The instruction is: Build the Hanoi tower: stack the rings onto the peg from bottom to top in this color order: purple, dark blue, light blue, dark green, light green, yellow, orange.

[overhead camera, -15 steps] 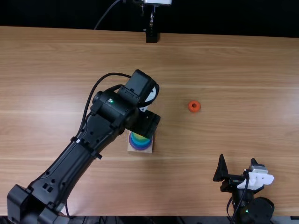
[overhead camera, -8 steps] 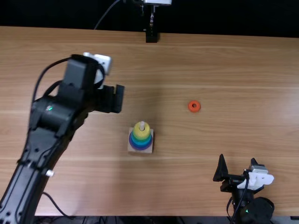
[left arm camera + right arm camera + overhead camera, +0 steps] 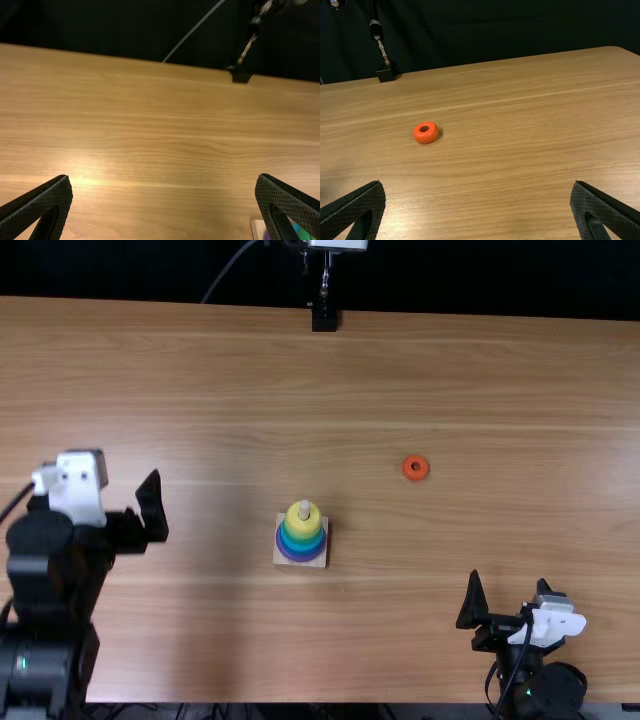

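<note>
Light brown wood surface (image 3: 500, 390), grain running side to side. Square pale wooden base (image 3: 279, 561) sat flat on it, near the middle. Orange ring (image 3: 416, 476) lay flat, right of the base and farther back. Black mount (image 3: 324, 319) stood at the far edge.

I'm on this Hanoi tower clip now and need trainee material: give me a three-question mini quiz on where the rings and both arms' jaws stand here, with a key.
1. Choose one: what color is the topmost ring on the peg?
A) purple
B) yellow
C) dark blue

2. True or false: the orange ring lies on the table, apart from the square base.

3. Fill in the blank: the jaws of the left gripper and of the right gripper both stand ____.

Key: 1 B; 2 true; 3 open
</note>
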{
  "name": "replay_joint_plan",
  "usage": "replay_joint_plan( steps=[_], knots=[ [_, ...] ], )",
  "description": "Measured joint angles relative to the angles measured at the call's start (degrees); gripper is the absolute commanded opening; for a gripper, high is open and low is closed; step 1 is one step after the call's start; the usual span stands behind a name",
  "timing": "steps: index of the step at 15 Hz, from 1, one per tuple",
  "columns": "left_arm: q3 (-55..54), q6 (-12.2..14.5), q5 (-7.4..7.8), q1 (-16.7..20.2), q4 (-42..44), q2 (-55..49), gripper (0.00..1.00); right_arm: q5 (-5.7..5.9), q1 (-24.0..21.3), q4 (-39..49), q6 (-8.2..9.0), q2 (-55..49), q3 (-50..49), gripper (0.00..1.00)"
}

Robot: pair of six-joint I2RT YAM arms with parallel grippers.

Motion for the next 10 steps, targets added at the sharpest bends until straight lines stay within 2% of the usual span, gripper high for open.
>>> replay_joint_plan(
  steps=[3,5,7,10],
  knots=[
    [-12.35,0.02,-2.73,0.00,0.46,-15.50,1.00,0.00,0.00,0.00,0.02,0.00,0.00,1.00],
    [-21.42,0.04,-3.93,-0.07,-0.37,-25.29,1.00,0.00,0.00,0.00,0.02,0.00,0.00,1.00],
    [-27.23,0.04,-4.42,-0.44,-0.63,-33.09,1.00,0.02,0.00,-0.02,0.02,0.00,0.00,1.00],
    [-33.77,0.24,-4.26,-0.81,-0.09,-41.24,1.00,0.00,0.00,-0.02,0.02,0.00,0.00,1.00]
  ],
)
